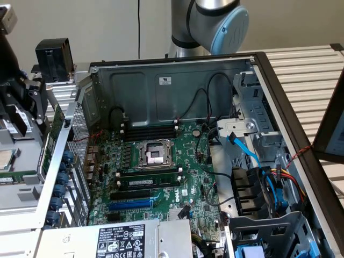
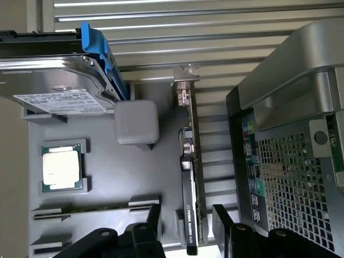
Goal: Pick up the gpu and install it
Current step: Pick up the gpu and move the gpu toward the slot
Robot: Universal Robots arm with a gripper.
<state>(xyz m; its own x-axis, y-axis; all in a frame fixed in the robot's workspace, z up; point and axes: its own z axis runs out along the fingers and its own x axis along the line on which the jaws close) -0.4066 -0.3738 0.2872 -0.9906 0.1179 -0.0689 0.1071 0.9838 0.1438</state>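
The gripper [image 2: 186, 216] hangs with its two black fingers [image 2: 155, 223] spread wide open, one on each side of the gpu [image 2: 189, 183] and holding nothing. Neither finger touches it. The gpu is a short card with a black shroud, a thin green board edge and a metal end bracket. It stands on edge in a slot of a grey plastic tray [image 2: 107, 156], just beside the back of the grey metal computer case [image 2: 290, 161].

Farther along the tray lie a square silver processor chip [image 2: 62, 167] in its recess, a rounded grey block [image 2: 137, 122] and a silver hard drive in a blue carrier [image 2: 54, 75]. The tray rests on a pale slatted surface [image 2: 215, 32].

In the exterior view the case lies open, showing the large green motherboard [image 1: 161, 166]. The grey robot arm with a blue joint cap [image 1: 226, 24] rises behind it.
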